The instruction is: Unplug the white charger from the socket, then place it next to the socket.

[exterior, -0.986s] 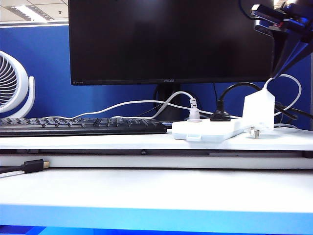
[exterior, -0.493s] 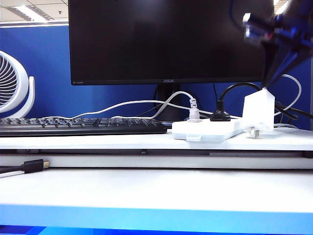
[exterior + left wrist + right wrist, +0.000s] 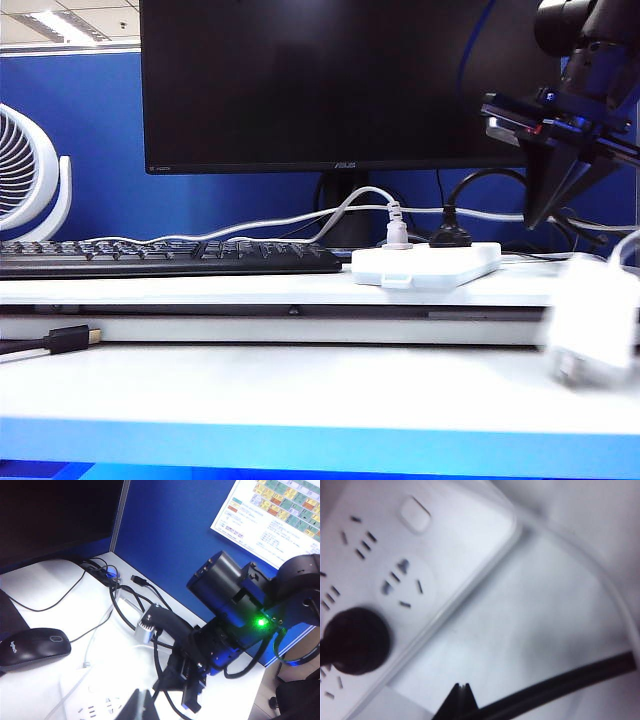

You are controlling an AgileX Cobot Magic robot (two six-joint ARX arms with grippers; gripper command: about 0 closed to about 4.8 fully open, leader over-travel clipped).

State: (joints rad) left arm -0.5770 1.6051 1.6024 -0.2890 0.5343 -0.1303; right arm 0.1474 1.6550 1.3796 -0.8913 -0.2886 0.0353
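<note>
The socket (image 3: 425, 265) is a flat white power strip on the desk, with a black round plug (image 3: 450, 236) and a small white plug (image 3: 397, 232) in it. The white charger (image 3: 595, 320) shows as a blurred white box low at the right, in front of the desk edge and apart from the socket. My right gripper (image 3: 542, 218) hangs shut and empty above the desk, right of the socket. In the right wrist view its tips (image 3: 461, 686) meet over bare desk beside the socket (image 3: 435, 545). My left gripper (image 3: 142, 702) is shut and held high.
A black keyboard (image 3: 170, 257) lies left of the socket, in front of a large monitor (image 3: 345, 85). A white fan (image 3: 30, 175) stands far left. A black mouse (image 3: 30, 647) and loose cables (image 3: 120, 605) lie near the socket. A thick black cable (image 3: 560, 685) crosses beside my right gripper.
The white charger stood against the socket's right end; it is now blurred, lower and further right, away from the socket. My right arm has come down and stays shut.
</note>
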